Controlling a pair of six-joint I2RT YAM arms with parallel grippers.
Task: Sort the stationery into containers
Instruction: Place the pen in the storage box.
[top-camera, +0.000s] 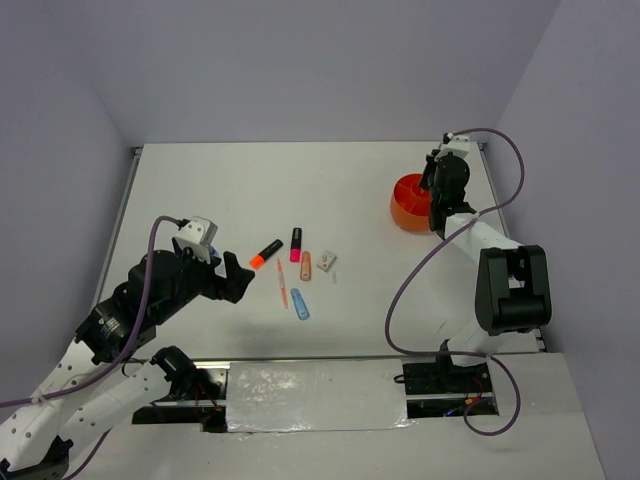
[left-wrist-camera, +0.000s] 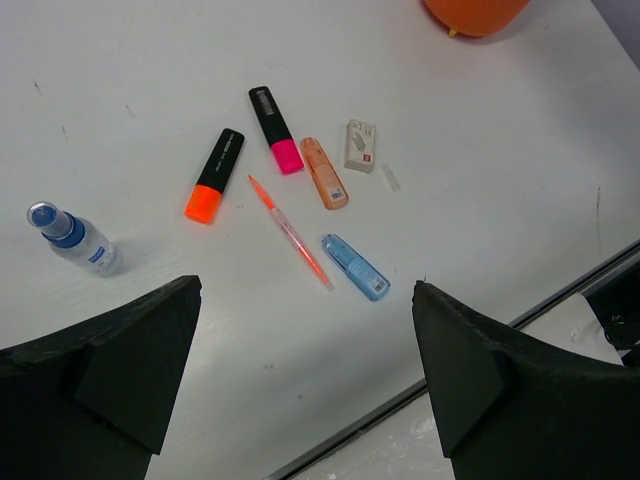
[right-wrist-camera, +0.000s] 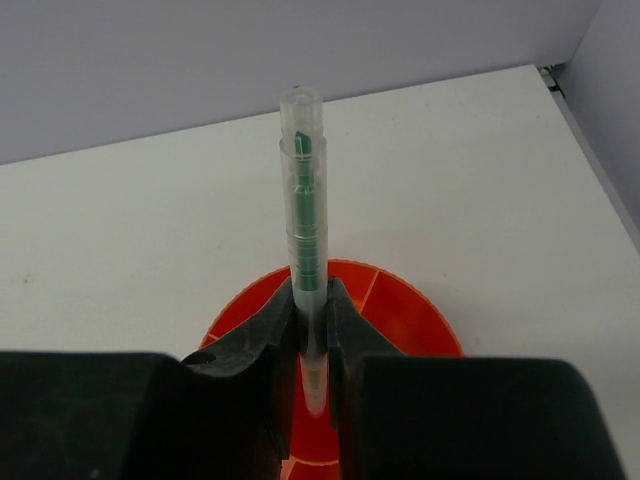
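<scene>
highlighters: 2, orange-tipped highlighter (left-wrist-camera: 214, 175) + pink-tipped highlighter (left-wrist-camera: 274, 130)
thin pens: 2, orange pen (left-wrist-camera: 290, 232) and a clear green pen (right-wrist-camera: 303, 230)
peach bar (left-wrist-camera: 325, 173): just 1
light-blue strip (left-wrist-camera: 356, 267): 1
white piece (left-wrist-camera: 360, 146): 1
blue-capped bottle (left-wrist-camera: 72, 238): 1, tiny
orange tub (top-camera: 400, 212): only 1, round, divided inside
arms: 2, left arm (top-camera: 160, 285) and right arm (top-camera: 512, 290)
</scene>
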